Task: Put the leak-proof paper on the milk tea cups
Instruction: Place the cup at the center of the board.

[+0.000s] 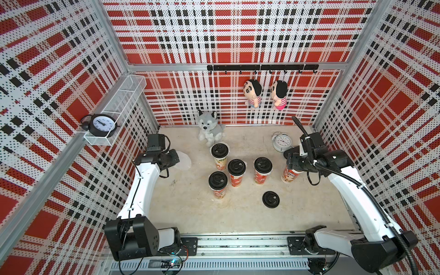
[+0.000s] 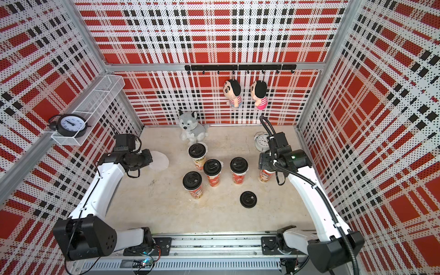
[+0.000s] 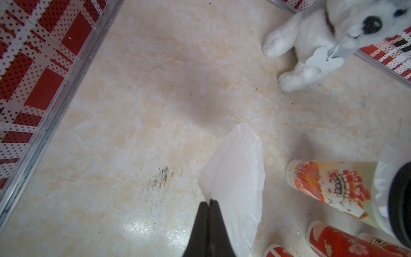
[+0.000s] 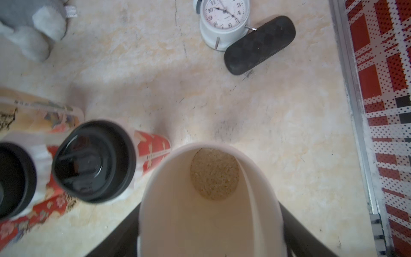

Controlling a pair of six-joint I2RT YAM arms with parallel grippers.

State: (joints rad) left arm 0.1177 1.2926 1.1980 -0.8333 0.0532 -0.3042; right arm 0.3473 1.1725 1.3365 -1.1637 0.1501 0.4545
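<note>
Sheet of leak-proof paper (image 3: 235,178) pinched in the left hand (image 3: 209,203); right hand (image 4: 211,211) astride the open cup (image 4: 178,222).
Left hand's jaws are pressed together on the paper's edge, and the paper (image 1: 184,162) juts out past them, to the left of the cup group; right hand's fingers (image 4: 298,229) flank the open cup close against its wall, though whether they press it I cannot tell; that cup, white inside with a tan grainy bottom, stands to the right of the four lidded cups (image 1: 235,179); crinkly white frills show under their black lids (image 4: 93,160); one loose lid (image 1: 271,199) lies on the tabletop (image 1: 190,214) nearer the robot; plush husky (image 1: 209,128), white alarm clock (image 4: 222,20) and dark case (image 4: 260,44) sit toward the back wall.
</note>
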